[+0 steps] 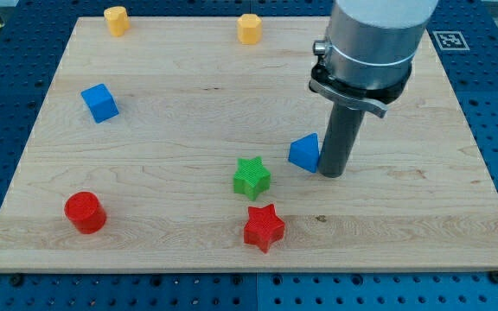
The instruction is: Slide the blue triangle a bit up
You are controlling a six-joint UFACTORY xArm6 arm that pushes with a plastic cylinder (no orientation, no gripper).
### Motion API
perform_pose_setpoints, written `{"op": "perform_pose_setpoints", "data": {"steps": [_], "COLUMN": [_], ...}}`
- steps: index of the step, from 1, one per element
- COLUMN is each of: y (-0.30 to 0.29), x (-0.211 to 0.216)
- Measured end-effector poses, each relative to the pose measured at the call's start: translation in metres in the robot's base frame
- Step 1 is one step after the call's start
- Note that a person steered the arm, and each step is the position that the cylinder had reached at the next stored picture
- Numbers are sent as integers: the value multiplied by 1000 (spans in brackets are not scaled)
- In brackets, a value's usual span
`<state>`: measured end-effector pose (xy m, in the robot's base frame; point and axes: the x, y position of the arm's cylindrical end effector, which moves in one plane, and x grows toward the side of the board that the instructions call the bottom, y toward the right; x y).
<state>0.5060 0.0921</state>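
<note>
My tip rests on the table touching the blue triangle's right edge, not yet below it for an upward push; no hand exists to clench.

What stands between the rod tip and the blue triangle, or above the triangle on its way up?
Nothing visible. My tip sits right beside the blue triangle, on the view's right, and no block lies directly above the triangle.
</note>
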Motion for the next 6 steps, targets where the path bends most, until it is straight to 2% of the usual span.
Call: {"op": "perform_pose_setpoints", "data": {"steps": [2,4,5,6], "y": [-36,12,-10,-59], "x": [-2,-9,-13,-13]}}
